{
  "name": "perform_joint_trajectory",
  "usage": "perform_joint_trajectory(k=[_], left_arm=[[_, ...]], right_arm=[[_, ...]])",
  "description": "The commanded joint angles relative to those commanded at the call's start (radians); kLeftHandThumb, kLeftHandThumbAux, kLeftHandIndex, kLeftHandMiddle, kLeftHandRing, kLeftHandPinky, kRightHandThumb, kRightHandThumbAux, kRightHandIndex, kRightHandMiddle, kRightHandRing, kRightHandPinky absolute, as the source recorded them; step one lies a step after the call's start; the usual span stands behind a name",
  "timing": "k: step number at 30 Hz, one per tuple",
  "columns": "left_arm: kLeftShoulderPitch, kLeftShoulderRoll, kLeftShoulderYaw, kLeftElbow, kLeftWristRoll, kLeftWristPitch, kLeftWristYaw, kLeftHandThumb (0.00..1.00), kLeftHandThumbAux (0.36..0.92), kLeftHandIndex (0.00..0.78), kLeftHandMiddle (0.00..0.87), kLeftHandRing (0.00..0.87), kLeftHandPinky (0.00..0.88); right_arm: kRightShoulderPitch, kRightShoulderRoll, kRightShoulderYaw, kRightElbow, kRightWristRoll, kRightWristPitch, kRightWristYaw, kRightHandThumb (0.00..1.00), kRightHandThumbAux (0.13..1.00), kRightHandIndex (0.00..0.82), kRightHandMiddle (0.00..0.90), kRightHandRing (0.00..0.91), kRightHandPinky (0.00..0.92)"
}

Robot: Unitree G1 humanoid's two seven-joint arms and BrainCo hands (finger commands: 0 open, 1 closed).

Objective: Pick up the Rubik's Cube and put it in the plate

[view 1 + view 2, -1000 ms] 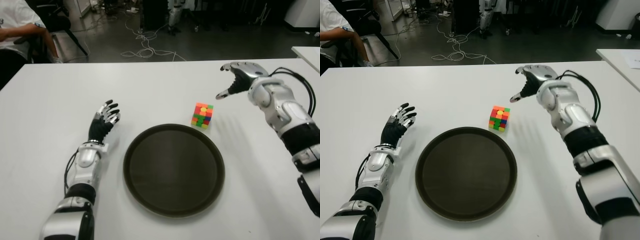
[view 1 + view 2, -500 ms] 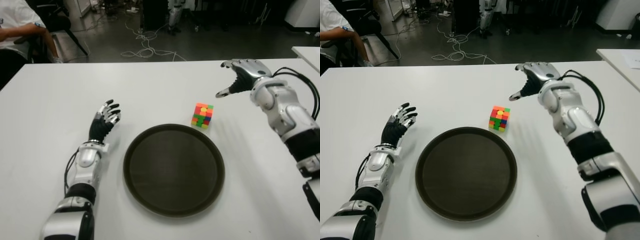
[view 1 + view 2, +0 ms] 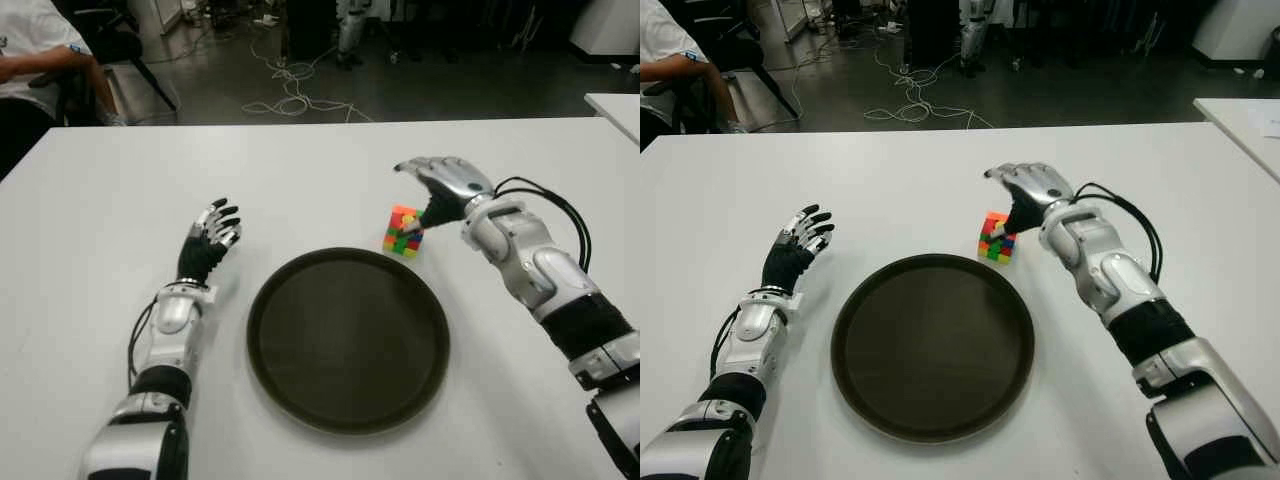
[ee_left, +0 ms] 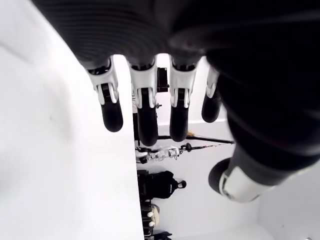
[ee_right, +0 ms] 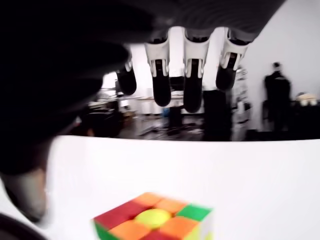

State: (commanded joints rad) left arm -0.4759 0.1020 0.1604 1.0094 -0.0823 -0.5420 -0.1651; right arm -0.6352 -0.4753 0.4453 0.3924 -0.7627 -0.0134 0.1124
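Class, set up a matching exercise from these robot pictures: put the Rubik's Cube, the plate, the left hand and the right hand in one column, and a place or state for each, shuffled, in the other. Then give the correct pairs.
Things:
1. Rubik's Cube
2. plate
3. left hand
4. right hand

Places or states:
A. dark, round, holding nothing, nearest the robot
B. fingers spread, idle, to the left of the plate
C. on the white table just beyond the plate's far rim
D. open, reaching over the cube, not yet gripping it

Pairs: 1-C, 2-A, 3-B, 4-D
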Motion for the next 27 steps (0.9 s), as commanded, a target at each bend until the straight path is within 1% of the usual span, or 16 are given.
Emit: perform_joint_trajectory(k=[7,12,17,22,24,27], left_arm=[[-0.001,0.0,0.001,-0.004,-0.004,0.013,-0.007,0.072,0.72,0.11,0.189,0.167,0.162],[0.002,0.0,-0.001,-0.008,-0.003,0.013,0.0,0.071,0.71,0.113,0.192,0.17,0.155],[0.003,-0.001,-0.003,-0.011,0.0,0.012,0.004,0.068,0.717,0.115,0.192,0.166,0.139],[0.008,0.0,-0.008,-0.02,0.009,0.007,0.015,0.064,0.713,0.12,0.196,0.17,0.151],[0.009,0.002,-0.012,-0.022,0.016,0.003,0.024,0.076,0.708,0.13,0.203,0.179,0.169],[0.01,0.003,-0.014,-0.021,0.021,0.0,0.031,0.078,0.696,0.131,0.202,0.179,0.165]], right_arm=[[-0.002,0.015,-0.013,0.022,-0.005,-0.007,-0.028,0.0,0.671,0.129,0.165,0.174,0.144],[0.011,0.029,-0.016,0.016,-0.012,0.004,-0.049,0.0,0.68,0.119,0.156,0.165,0.134],[0.019,0.04,-0.01,0.012,-0.014,0.007,-0.046,0.0,0.686,0.116,0.152,0.158,0.126],[0.018,0.047,-0.001,0.022,-0.017,-0.003,-0.042,0.0,0.694,0.129,0.164,0.175,0.151],[0.016,0.049,0.004,0.026,-0.02,-0.003,-0.036,0.0,0.694,0.132,0.168,0.18,0.151],[0.015,0.055,0.011,0.034,-0.023,0.0,-0.033,0.0,0.691,0.136,0.172,0.183,0.159]])
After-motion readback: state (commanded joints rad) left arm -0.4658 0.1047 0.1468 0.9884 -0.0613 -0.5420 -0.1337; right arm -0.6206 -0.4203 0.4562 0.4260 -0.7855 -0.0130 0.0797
